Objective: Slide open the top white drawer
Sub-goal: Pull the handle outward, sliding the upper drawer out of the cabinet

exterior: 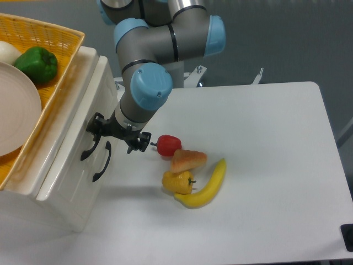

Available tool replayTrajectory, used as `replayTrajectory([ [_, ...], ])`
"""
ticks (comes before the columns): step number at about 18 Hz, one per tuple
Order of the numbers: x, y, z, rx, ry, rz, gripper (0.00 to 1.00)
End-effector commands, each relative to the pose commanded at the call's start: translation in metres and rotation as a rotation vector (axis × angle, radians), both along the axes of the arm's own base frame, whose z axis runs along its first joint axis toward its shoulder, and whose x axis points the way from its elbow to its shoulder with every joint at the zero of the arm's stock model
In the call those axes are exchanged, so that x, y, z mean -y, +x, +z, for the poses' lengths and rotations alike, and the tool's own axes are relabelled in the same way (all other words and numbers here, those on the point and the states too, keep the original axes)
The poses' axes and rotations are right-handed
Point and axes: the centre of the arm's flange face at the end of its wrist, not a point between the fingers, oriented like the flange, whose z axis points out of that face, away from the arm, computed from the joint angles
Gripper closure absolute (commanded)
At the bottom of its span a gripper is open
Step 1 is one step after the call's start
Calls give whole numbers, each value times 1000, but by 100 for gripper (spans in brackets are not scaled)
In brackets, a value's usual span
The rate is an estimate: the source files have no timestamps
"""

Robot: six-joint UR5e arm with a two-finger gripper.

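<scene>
Gripper point(99, 134) sitting at top white drawer point(74, 124) handle; finger state can't tell. Yellow basket point(55, 83) atop cabinet holding green pepper point(36, 63), plate point(16, 107).

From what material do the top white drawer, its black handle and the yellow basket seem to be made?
The top white drawer looks like glossy cream plastic: smooth, with soft highlights on its rounded edges. Its curved black handle seems moulded plastic too, though painted metal is possible. The yellow basket shows a woven lattice, probably plastic or dyed wicker.
</scene>
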Motion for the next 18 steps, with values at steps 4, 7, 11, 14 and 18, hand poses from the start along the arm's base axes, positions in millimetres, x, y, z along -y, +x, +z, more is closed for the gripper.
replayTrajectory([
  [4,0,-1,-3,-5,-10,-3,0],
  [7,0,-5,0,-9,-5,2,0],
  [11,0,-8,1,-12,-2,5,0],
  [14,2,-12,2,-13,-1,10,0],
  [18,2,-13,1,-20,-6,9,0],
])
